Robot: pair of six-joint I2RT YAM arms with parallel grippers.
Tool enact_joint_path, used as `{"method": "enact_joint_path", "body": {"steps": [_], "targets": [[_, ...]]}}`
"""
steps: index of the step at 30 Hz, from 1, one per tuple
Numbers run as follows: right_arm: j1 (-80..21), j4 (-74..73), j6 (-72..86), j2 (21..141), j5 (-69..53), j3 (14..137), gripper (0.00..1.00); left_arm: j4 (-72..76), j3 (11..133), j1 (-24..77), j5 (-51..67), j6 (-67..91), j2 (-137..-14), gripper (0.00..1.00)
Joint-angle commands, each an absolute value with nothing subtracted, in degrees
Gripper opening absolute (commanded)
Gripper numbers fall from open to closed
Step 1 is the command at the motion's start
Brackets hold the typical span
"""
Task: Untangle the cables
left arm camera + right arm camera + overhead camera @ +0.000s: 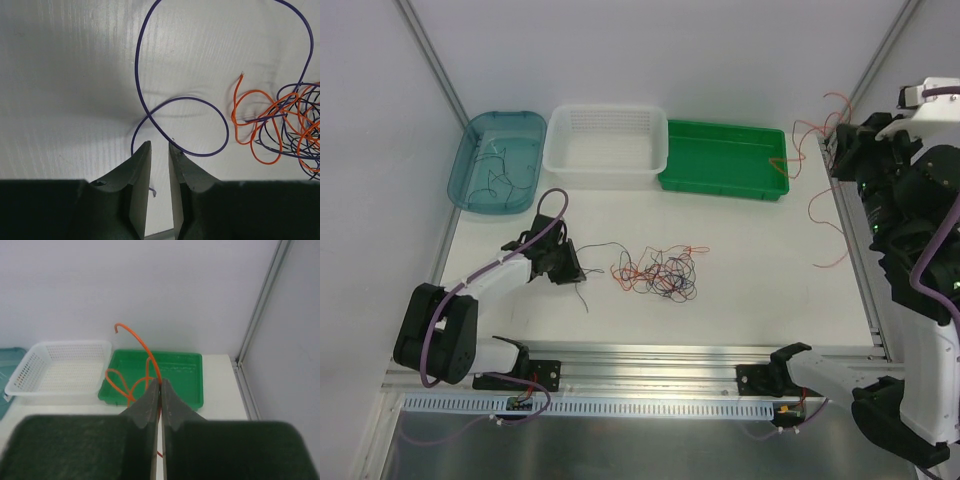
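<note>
three bins (pixel 605 170) — beyond tangled cables (pixel 655 272)

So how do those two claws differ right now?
The left gripper sits low over the table, jaws slightly apart beside a purple cable. The right gripper is held high, jaws shut on an orange cable. The left faces the tangle, while the right looks toward the green tray. Both have two dark fingers.

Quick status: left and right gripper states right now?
Left gripper: slightly open, clamping nothing; the purple cable runs past its tips.
Right gripper: shut on the orange cable.
</note>
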State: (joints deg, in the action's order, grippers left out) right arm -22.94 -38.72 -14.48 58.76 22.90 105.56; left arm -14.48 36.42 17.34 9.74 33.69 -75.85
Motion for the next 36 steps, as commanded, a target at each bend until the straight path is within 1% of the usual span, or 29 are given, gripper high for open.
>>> {"method": "enact_joint_path", "body": {"steps": [1, 3, 4, 6, 7, 8, 9, 10, 11, 12, 13, 14, 18, 20, 22, 23, 24, 25, 27, 29, 31, 32, 36], "targets": [[-22.67, -34.72, -18.11, 62.31, 19.9, 113.81, 0.01, -13.71, 37.97, 17.93, 8.79, 33.57, -76.2, 0.21], [-22.68, -35.07, -16.36, 64.33, 16.45, 114.08, 0.01, -13.62, 38.32, 17.93, 9.49, 33.92, -76.64, 0.25], [-22.68, -35.59, -15.74, 64.86, 12.96, 113.56, 0.03, -13.62, 38.58, 17.84, 10.71, 34.27, -76.64, 0.29], [-22.67, -37.09, -13.73, 66.0, 9.77, 111.37, 0.03, -13.54, 38.93, 18.02, 11.77, 34.28, -75.07, 0.38], [-22.68, -37.09, -12.84, 65.83, 6.54, 106.75, 0.04, -13.54, 39.11, 18.1, 13.08, 33.93, -74.36, 0.45], [-22.59, -36.05, -11.96, 65.57, 4.59, 104.0, 0.03, -13.54, 39.29, 18.19, 13.62, 33.66, -73.31, 0.6], [-22.59, -35.08, -11.08, 64.61, 2.57, 100.32, 0.03, -13.54, 39.55, 18.19, 14.49, 33.4, -71.13, 0.68], [-22.59, -34.02, -9.51, 64.08, -1.45, 93.93, 0.03, -13.54, 39.72, 18.19, 15.28, 32.53, -69.97, 0.75], [-22.67, -32.1, -8.36, 63.55, -2.54, 90.39, 0.03, -13.62, 39.9, 18.19, 17.21, 32.17, -68.83, 0.87], [-22.68, -31.56, -7.22, 62.85, -3.42, 87.48, 0.03, -13.54, 40.16, 18.19, 18.1, 31.91, -66.56, 0.92], [-22.68, -29.99, -5.73, 62.49, -5.08, 81.45, 0.03, -13.54, 40.25, 18.19, 18.98, 31.56, -65.4, 0.96], [-22.68, -29.27, -5.19, 62.23, -5.62, 78.6, 0.04, -13.62, 40.34, 18.28, 20.81, 31.47, -64.26, 0.99], [-22.68, -24.97, -2.03, 63.01, -7.46, 66.49, 0.04, -13.62, 40.87, 18.28, 26.52, 31.29, -58.73, 0.99], [-22.76, -22.86, -0.45, 65.56, -10.18, 63.47, 0.05, -13.62, 41.57, 18.72, 28.73, 31.03, -57.49, 0.99], [-23.03, -21.63, -0.18, 68.62, -12.03, 60.21, 0.09, -13.45, 42.45, 19.6, 31.37, 30.41, -57.22, 0.99], [-23.72, -21.1, -0.09, 69.69, -11.87, 59.42, 0.13, -13.53, 43.41, 20.38, 31.72, 30.15, -57.22, 0.99], [-23.9, -21.01, 1.22, 70.65, -11.34, 58.37, 0.29, -13.62, 43.85, 21.87, 31.38, 29.8, -57.39, 0.99], [-24.17, -21.27, 1.67, 71.71, -9.34, 57.92, 0.34, -13.54, 44.12, 22.75, 30.77, 29.53, -57.48, 0.99], [-24.17, -21.62, 2.89, 73.65, -6.78, 57.13, 0.39, -13.54, 44.65, 24.07, 29.89, 29.79, -58.09, 0.99], [-24.0, -22.93, 3.77, 73.31, -1.17, 55.55, 0.42, -13.62, 44.65, 24.43, 28.92, 30.32, -58.88, 0.99], [-23.99, -23.46, 4.13, 72.6, -0.45, 55.46, 0.42, -13.62, 44.74, 24.52, 28.83, 30.24, -58.89, 0.99], [-23.82, -24.95, 4.39, 72.08, 2.69, 55.37, 0.42, -13.62, 44.82, 24.52, 28.22, 30.15, -58.97, 0.99], [-22.77, -28.65, 8.25, 68.92, 8.08, 53.53, 0.44, -14.84, 46.84, 24.43, 25.5, 28.57, -59.41, 0.99]]}}
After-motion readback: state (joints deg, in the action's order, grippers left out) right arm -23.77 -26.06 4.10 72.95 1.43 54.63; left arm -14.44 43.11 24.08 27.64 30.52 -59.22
